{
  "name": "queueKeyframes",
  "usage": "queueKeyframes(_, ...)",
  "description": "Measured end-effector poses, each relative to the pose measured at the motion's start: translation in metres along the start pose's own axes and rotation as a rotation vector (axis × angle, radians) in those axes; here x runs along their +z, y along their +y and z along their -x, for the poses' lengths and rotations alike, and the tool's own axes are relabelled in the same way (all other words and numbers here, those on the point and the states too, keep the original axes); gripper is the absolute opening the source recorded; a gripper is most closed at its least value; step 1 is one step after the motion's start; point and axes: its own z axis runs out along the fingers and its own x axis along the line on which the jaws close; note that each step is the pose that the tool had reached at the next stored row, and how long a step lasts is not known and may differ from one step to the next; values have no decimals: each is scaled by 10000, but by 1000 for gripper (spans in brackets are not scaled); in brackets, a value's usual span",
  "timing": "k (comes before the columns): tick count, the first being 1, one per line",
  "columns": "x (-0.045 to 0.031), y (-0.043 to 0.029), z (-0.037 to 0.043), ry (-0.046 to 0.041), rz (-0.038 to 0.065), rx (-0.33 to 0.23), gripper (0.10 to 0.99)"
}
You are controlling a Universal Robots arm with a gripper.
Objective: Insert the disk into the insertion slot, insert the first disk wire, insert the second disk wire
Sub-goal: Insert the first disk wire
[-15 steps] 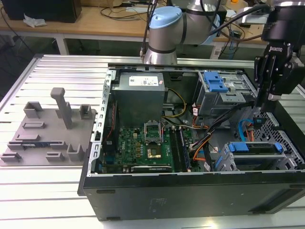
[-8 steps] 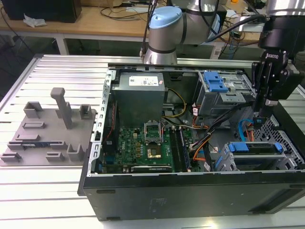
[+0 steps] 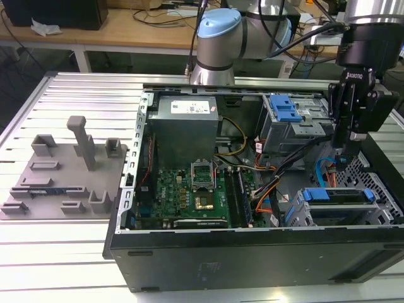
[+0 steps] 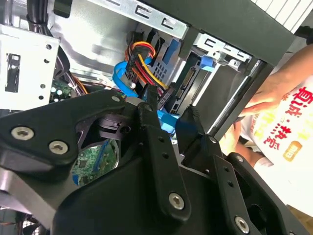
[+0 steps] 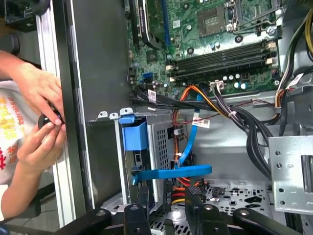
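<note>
A: At the near corner of the open black computer case (image 3: 252,252), on the exterior view's right: where's the flat silver hard drive in its bright blue plastic carrier (image 3: 334,196)?
B: Sitting in the low grey perforated sheet-metal cage (image 3: 295,213) there, blue edge up.
A: Gripper?
B: Black gripper (image 3: 343,156) hangs just behind that cage. In the first wrist view a flat blue cable (image 5: 171,171) crosses right at its tip. Can't tell whether it has hold of it, but it stands partly open.
A: Further back?
B: Green motherboard (image 3: 196,189) mid-case, and a taller grey cage with blue latch (image 3: 285,110) at the far edge. A person's hands (image 5: 41,98) are outside the case wall.
</note>
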Motion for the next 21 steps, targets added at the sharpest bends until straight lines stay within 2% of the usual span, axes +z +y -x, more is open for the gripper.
queueKeyframes(3, 10, 1, 8, 19, -248, 135, 424)
queueKeyframes(4, 19, 4, 12, 21, -295, 196, 424)
queueKeyframes(8, 66, 24, 35, 102, -212, 415, 424)
queueKeyframes(17, 110, 28, 57, 171, -218, 419, 424)
queueKeyframes(21, 116, 33, 72, 235, -256, 358, 412)
